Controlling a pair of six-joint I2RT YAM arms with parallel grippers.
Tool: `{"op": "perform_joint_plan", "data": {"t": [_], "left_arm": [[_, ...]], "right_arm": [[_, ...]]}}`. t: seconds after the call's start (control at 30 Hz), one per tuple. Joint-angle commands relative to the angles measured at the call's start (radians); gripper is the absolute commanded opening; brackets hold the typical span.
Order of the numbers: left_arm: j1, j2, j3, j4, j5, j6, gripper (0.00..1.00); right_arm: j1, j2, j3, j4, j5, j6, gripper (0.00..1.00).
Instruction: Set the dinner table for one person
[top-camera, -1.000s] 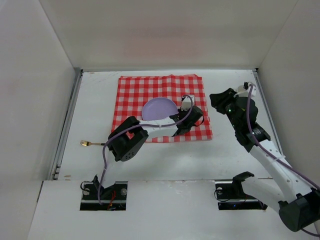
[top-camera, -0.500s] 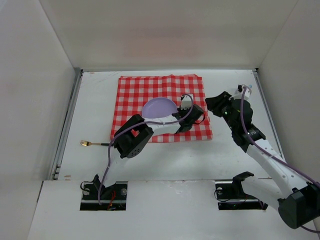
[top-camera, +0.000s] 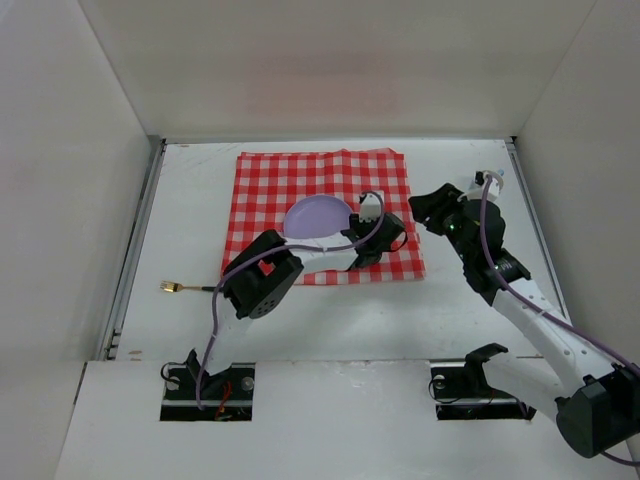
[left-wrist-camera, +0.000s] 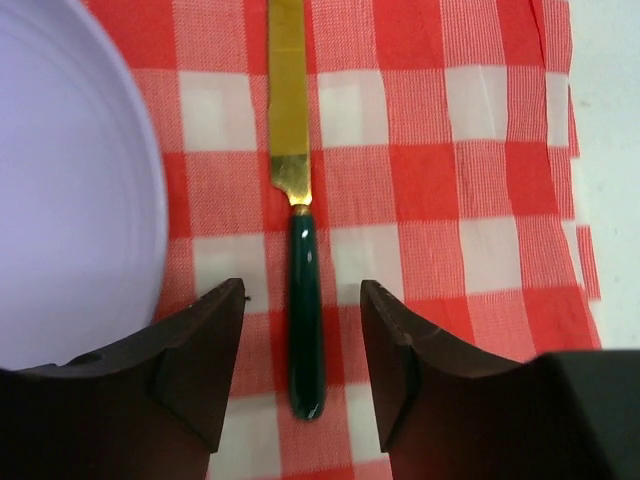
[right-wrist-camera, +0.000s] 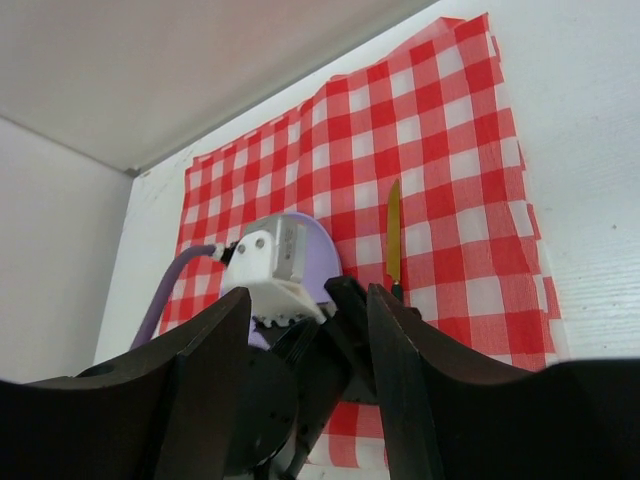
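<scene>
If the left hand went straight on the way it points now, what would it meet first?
Probably the green-handled knife, lying on the checked cloth between the left hand's open fingers; how far off is unclear.

The cloth (left-wrist-camera: 430, 190) is a woven fabric with a fine, visible weave and a matt surface. The knife (left-wrist-camera: 293, 195) has a gold-coloured metal blade with a dull, brushed sheen and a dark green handle that looks smooth and glossy. The lilac plate (left-wrist-camera: 70, 200) is smooth with a soft, even finish. The bench (left-wrist-camera: 612, 150) is matt white. The left hand (left-wrist-camera: 300, 295) has fingers (left-wrist-camera: 200, 370) that look like matt black plastic.
</scene>
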Motion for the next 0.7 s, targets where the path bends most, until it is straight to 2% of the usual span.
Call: {"op": "perform_joint_plan", "data": {"t": [0.0,0.1,0.17,0.3,0.37,0.53,0.67], "left_arm": [[-0.015,-0.191,-0.072,0.041,-0.045,0.011,0.48],[-0.014,-0.325,-0.188,0.063,-0.086,0.016,0.47],[-0.002,-0.412,-0.274,0.061,-0.133,0.01,0.44],[0.052,-0.627,-0.475,0.006,-0.253,-0.044,0.37],[0.093,-0.75,-0.563,-0.081,-0.288,-0.119,0.36],[0.276,-1.034,-0.722,-0.427,-0.252,-0.405,0.36],[0.42,-1.146,-0.822,-0.578,-0.155,-0.519,0.34]], "right_arm": [[-0.008,-0.013,-0.019,0.072,0.003,0.006,0.57],[-0.005,-0.033,-0.051,0.09,0.009,0.02,0.57],[-0.005,-0.038,-0.076,0.104,0.011,0.031,0.53],[0.08,-0.003,-0.131,0.15,-0.004,0.03,0.31],[0.134,0.036,-0.156,0.18,0.008,0.019,0.24],[0.191,0.139,-0.151,0.236,-0.007,0.014,0.25],[0.228,0.171,-0.148,0.256,-0.017,0.008,0.32]]}}
